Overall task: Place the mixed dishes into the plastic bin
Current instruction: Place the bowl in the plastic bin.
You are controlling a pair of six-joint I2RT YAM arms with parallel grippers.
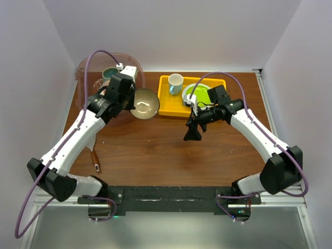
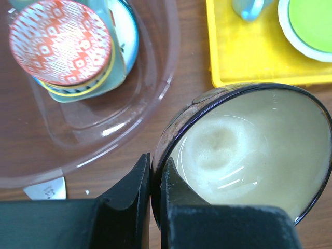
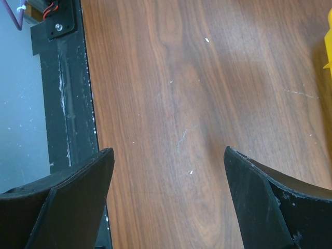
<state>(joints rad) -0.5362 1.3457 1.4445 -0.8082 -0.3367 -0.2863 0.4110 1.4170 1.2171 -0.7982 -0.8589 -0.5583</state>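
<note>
My left gripper (image 2: 155, 158) is shut on the rim of a dark-rimmed bowl (image 2: 254, 150) with a pale cream inside. It holds the bowl between the plastic bin (image 2: 166, 62) and the yellow tray (image 2: 249, 72). From above, the bowl (image 1: 144, 104) hangs just right of the bin (image 1: 83, 70). Inside the bin a red patterned bowl (image 2: 59, 41) rests on a stack of teal and blue dishes (image 2: 122, 57). My right gripper (image 1: 193, 134) stands open over bare table, and nothing lies between its fingers (image 3: 249, 181).
The yellow tray (image 1: 166, 106) at the back centre holds a small white cup (image 1: 175, 83) and a lime-green plate (image 1: 199, 96). A brown-handled utensil (image 1: 95, 160) lies on the table beside the left arm. White walls close in both sides.
</note>
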